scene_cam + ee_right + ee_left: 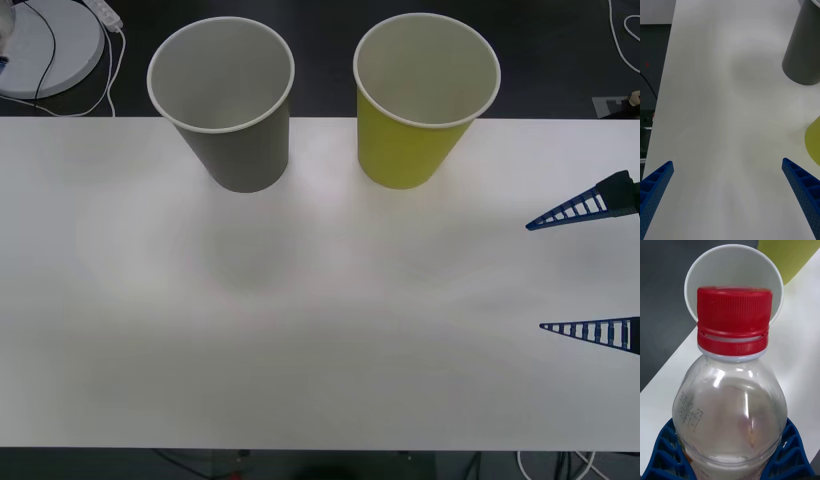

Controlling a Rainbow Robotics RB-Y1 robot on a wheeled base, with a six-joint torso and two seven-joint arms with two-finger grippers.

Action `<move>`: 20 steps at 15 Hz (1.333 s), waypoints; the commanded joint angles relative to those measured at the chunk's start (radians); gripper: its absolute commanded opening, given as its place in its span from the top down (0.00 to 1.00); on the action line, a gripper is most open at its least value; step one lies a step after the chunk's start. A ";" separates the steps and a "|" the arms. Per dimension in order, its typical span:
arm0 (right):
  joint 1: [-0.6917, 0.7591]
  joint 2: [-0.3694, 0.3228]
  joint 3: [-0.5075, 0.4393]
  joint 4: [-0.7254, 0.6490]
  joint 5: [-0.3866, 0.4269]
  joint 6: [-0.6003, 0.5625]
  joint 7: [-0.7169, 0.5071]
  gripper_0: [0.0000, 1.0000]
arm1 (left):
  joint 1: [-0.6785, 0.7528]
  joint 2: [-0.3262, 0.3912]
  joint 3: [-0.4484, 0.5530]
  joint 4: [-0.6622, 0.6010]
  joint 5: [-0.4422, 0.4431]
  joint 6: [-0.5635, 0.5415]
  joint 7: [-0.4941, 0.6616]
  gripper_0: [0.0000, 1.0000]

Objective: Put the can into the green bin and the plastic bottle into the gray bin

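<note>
Two bins stand upright at the far edge of the white table [300, 330], mouths up. The gray bin [228, 100] is on the robot's left and the green bin [420, 100] just beside it on the right, the two apart.

On the left, the left gripper [730, 461] is clamped on the plastic bottle [730, 405]: its blue ribbed fingers [662, 453] press against the lower body from both sides. The bottle's long axis runs straight out from between the fingers, with the red cap [733, 324] at the end farthest from the gripper. Beyond the cap, in line with it, lies the gray bin's pale open mouth [733, 273], and a part of the green bin's wall [790, 258] shows to one side of it.

On the right, the right gripper [590, 268] reaches in from the table's right edge, well above the surface, its two fingers spread wide with nothing between them. They point across the table toward the left. Ahead of them and off to one side stand the gray bin [805, 48] and, nearer, the green bin [813, 140].
</note>
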 commanded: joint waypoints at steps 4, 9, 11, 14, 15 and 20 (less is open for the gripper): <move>0.000 0.000 0.000 0.000 0.000 0.000 0.000 0.00 | -0.267 -0.063 -0.237 0.158 -0.008 -0.001 -0.010 1.00; 0.000 0.000 0.000 0.000 0.000 0.000 0.000 0.00 | -0.346 -0.184 -0.255 0.250 -0.087 -0.001 -0.010 1.00; 0.000 0.000 0.000 0.000 0.000 0.000 0.000 0.00 | -0.366 -0.226 -0.255 0.253 -0.138 -0.001 -0.006 1.00; 0.000 0.000 0.000 0.000 0.000 0.000 0.000 0.00 | -0.432 -0.265 -0.310 0.307 -0.155 -0.001 -0.007 1.00; 0.000 0.000 0.000 0.000 0.000 0.000 0.000 0.00 | -0.478 -0.272 -0.366 0.334 -0.153 -0.001 -0.010 1.00; 0.000 0.000 0.000 0.000 0.000 0.000 0.000 0.00 | -0.721 -0.325 -0.666 0.482 -0.113 0.048 -0.027 1.00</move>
